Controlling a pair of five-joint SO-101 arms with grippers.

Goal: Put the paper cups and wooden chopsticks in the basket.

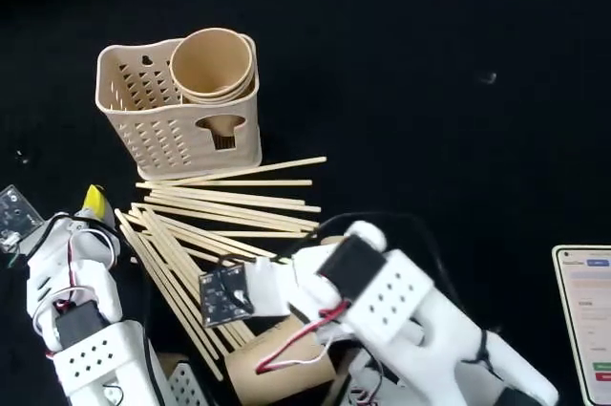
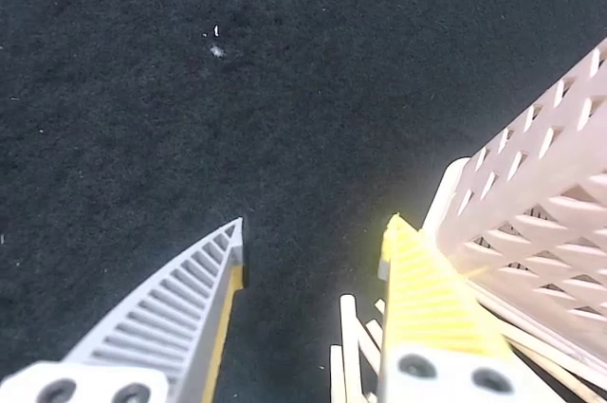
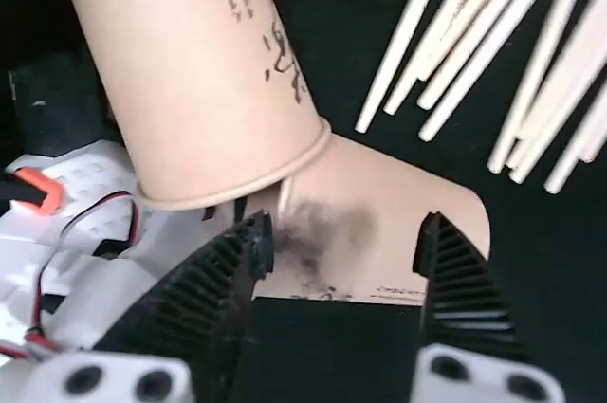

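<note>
- Black fingers of the right gripper are standing wide apart and gripping nothing, with both tips hanging just short of a cup's rim.
- That cup is lying on its side close to the near edge of the tabletop. Its rim is facing the right gripper, and its long axis is running away from the jaws, skewed toward 1 finger rather than centred.
- A tan surface is showing between the jaws, under the rim; I cannot tell whether it is a 2nd cup or flat card.
- From above, the cup is sitting partly under the right arm, so this arm is by far the nearer 1.
- In my judgement the coming grasp is turning on that offset: the jaws are needing to shift across until the cup's wall is sitting between them.
- Chopsticks are lying loose between the basket and the near edge, some along the basket's front and others slanting toward the near edge.
- The basket is standing upright toward the far-left corner, with stacked cups already sitting in the end nearer the tabletop's middle.
- The left gripper is hovering open and empty near the left edge, just beside the basket's wall, with chopstick ends showing by its yellow finger.
- A screen is lying at the right edge.
</note>
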